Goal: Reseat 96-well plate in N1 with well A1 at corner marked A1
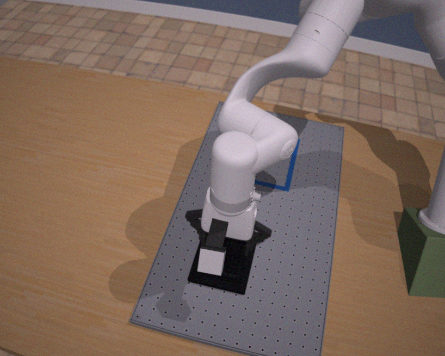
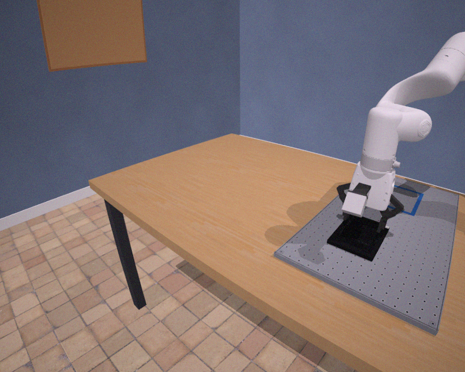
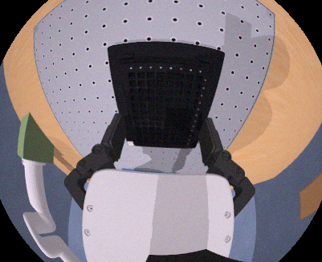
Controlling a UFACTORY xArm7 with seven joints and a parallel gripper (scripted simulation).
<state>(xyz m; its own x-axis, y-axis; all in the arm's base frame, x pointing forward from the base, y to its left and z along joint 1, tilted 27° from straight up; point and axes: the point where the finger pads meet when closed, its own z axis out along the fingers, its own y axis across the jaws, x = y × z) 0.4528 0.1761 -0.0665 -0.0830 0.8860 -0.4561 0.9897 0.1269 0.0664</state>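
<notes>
While low over the deck, wrist pointing straight down: fingers spread to the full, gripping nothing.
Gripper [image 3: 164, 135]: wide open, empty, straddling the far end of the plate, one finger on either side.
Fingers: black, flanking the plate's two long sides in the wrist view; whether touching the plate cannot be told.
96-well plate [image 3: 165, 101]: black, grid of wells showing, lying flat in the nest under the gripper; cut corner too dark to make out.
Plate nest N1 [image 1: 234, 285]: black block on the grey deck, toward the near half, left of the deck's middle in the top view; mostly hidden under the wrist there.
Nest from the exterior view [image 2: 355, 244]: dark slab directly beneath the tool, fingers reaching down to its far end.
Deck [image 1: 291, 268]: grey perforated board lying on the wooden table [image 1: 61, 172].
Bench spot B1 [image 1: 289, 168]: blue taped outline at the far part of the deck, behind the arm, partly covered by the elbow.
Arm [image 1: 234, 168]: white, bending down from the upper right.
Pedestal [image 1: 418, 264]: green, at the right edge of the table, well apart from the nest.
</notes>
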